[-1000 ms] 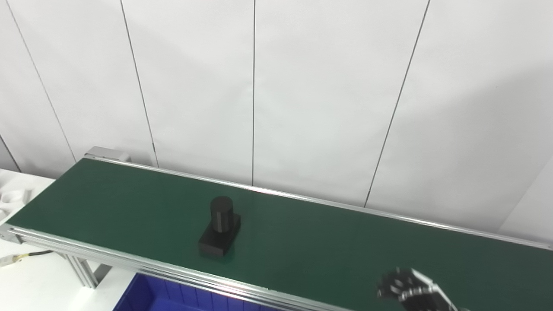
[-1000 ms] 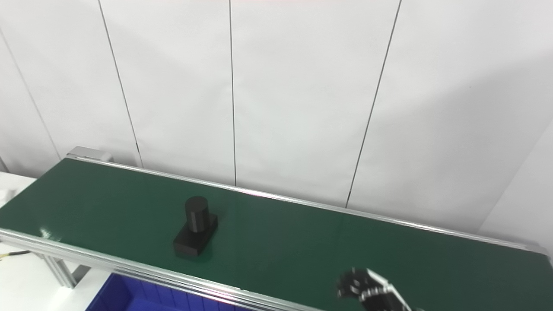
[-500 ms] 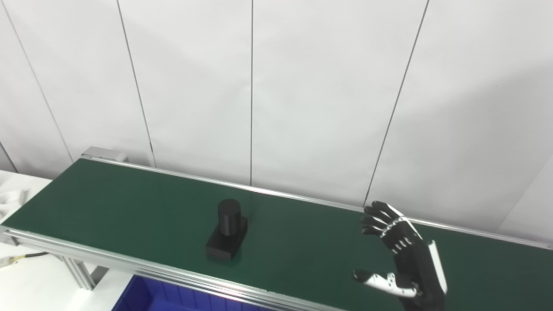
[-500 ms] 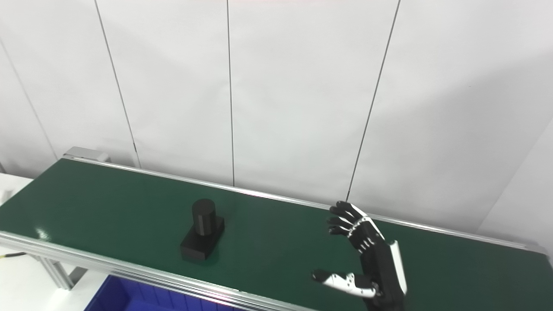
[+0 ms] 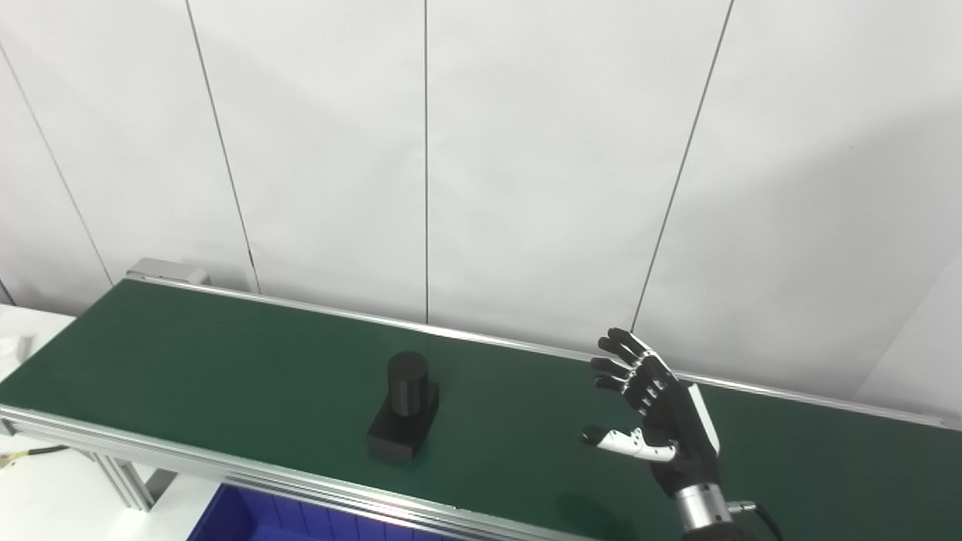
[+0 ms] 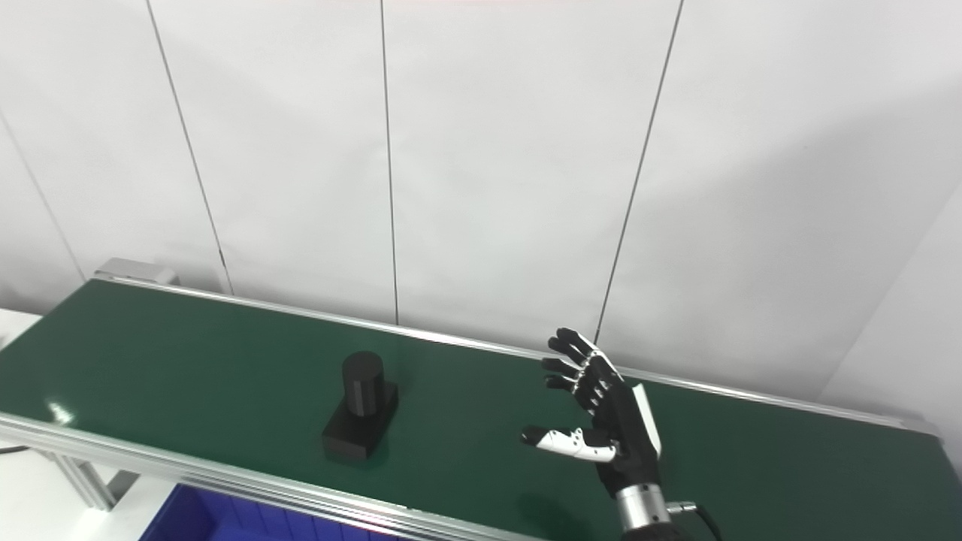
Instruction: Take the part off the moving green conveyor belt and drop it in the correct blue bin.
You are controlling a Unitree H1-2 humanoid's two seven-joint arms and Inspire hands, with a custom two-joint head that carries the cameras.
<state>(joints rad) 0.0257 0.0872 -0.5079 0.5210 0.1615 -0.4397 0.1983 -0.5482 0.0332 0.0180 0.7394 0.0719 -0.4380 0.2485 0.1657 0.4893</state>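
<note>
- While the blue bin [image 5: 248, 522] shows only a corner at the bottom edge, at about 7 o'clock in the left eye view, it sits below the conveyor's near rail, nearest the camera.
- Next out, the right robot hand [image 5: 661, 421] hangs over the green conveyor belt [image 5: 188, 361] with fingers [image 5: 624, 357] fanned wide and thumb stretched toward the part, holding nothing.
- At about 9 o'clock from that hand, well apart, the black part [image 5: 404, 409] stands on the belt: an upright cylinder on a block base.
- Its base runs long from the near rail toward the far rail, roughly 7 to 1 o'clock in the view; its cylinder points straight up.
- Only the right robot hand is in view, so it looks the nearer one to make the grasp; the left cannot be seen.
- Farthest off, a white panelled wall [image 5: 526, 165] backs the belt.
</note>
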